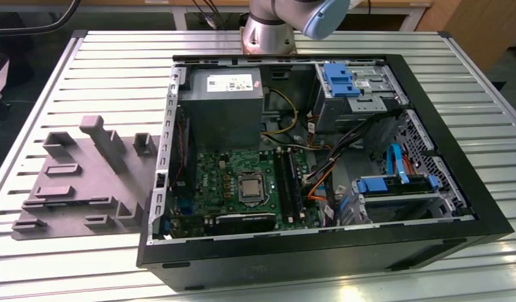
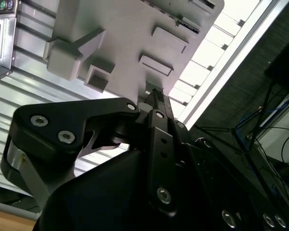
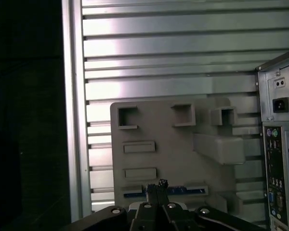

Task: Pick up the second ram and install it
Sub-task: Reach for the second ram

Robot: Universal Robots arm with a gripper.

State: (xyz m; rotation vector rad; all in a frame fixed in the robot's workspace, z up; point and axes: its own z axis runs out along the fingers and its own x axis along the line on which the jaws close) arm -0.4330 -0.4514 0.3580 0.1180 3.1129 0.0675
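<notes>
The slatted metal bench (image 1: 115, 63) carries an open black computer case (image 1: 325, 251), lying on its side with the arm (image 1: 270, 25) rising behind it. On the exterior view's left of the case sits the grey moulded tray (image 1: 73, 182) with its raised blocks. Inside the case lies the green board (image 1: 216, 182). In both wrist views the end effector (image 3: 158, 186) hangs over the tray, its fingers drawn together with nothing between them. In the first wrist view the second ram (image 3: 188, 191), a dark strip, lies in a long tray slot just beyond the fingertips; contact cannot be judged.
</notes>
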